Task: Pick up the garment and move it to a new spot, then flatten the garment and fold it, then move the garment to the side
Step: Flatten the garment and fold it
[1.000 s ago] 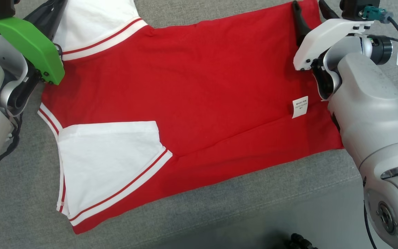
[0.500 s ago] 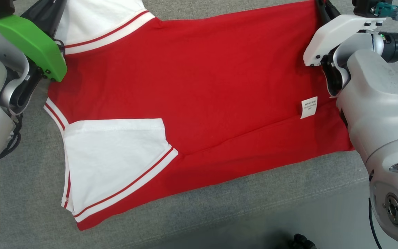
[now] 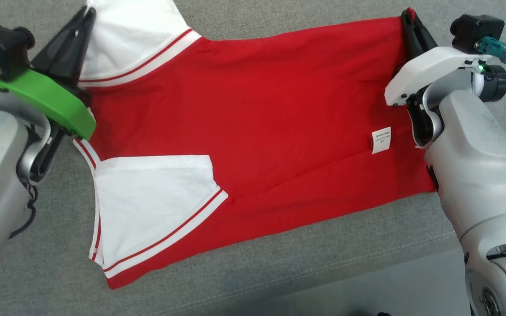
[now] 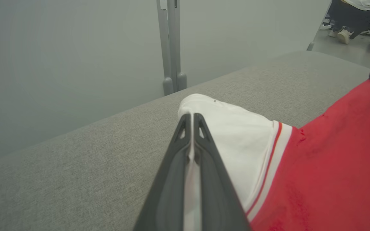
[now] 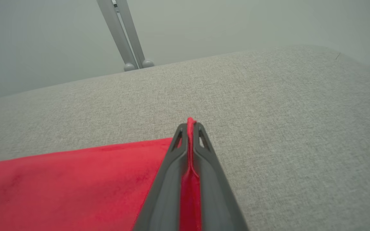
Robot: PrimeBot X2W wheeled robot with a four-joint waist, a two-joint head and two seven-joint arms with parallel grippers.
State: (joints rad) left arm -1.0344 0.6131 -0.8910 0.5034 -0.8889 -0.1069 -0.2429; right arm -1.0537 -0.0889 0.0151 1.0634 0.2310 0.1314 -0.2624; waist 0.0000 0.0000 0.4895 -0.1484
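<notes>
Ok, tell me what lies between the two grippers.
In the head view, the garment spans that stretch: its white sleeve by the left gripper, red from there to the right gripper. Both pinch it.

Head camera: mounted high, facing steeply down on the grey cushion [image 3: 253, 272] from a moderate distance; the shirt [image 3: 257, 109] is seen nearly whole.

Left wrist camera: set low, close behind the left gripper [image 4: 191, 118], facing along its fingers over the white sleeve [image 4: 236, 128] toward a pale wall [image 4: 59, 48].

Right wrist camera: likewise low and close behind the right gripper [image 5: 189, 126], facing a pale wall.

Shared ground: head and left wrist views both cover the sleeve. Head and right wrist views both cover the shirt's red far corner. All 3 show the cushion.
</notes>
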